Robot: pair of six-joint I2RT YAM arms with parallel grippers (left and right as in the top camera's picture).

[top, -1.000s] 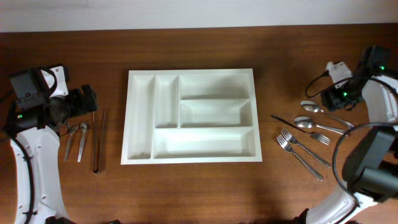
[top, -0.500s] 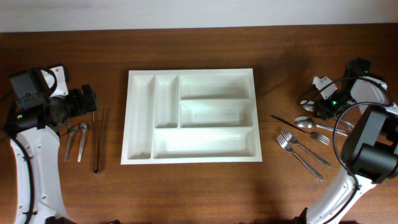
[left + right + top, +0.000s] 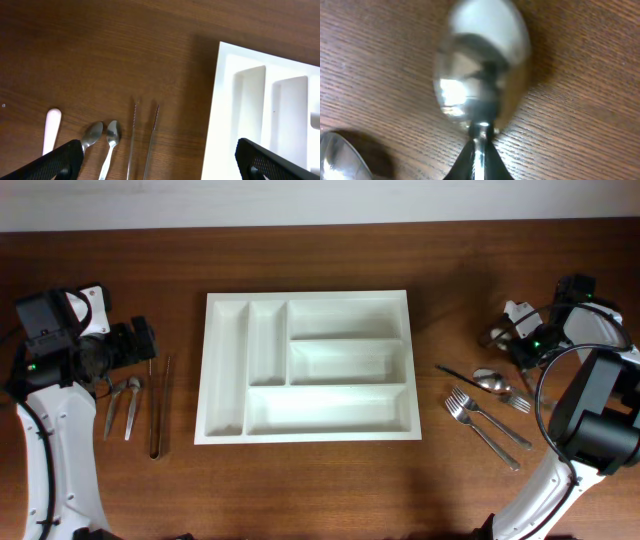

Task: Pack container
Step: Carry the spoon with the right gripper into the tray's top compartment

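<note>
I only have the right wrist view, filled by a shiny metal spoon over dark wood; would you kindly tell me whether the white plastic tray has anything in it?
Observer: No, all five compartments of the large white rectangular plastic tray are empty.
Operator: Thank you. How does the left tool stand?
Observer: The left tool is open and holds nothing; two small metal spoons and thin metal tweezers lie near it, left of the tray.
Operator: What else lies by my spoon?
Observer: Near your shiny metal spoon, long metal forks lie on the table, right of the tray.
</note>
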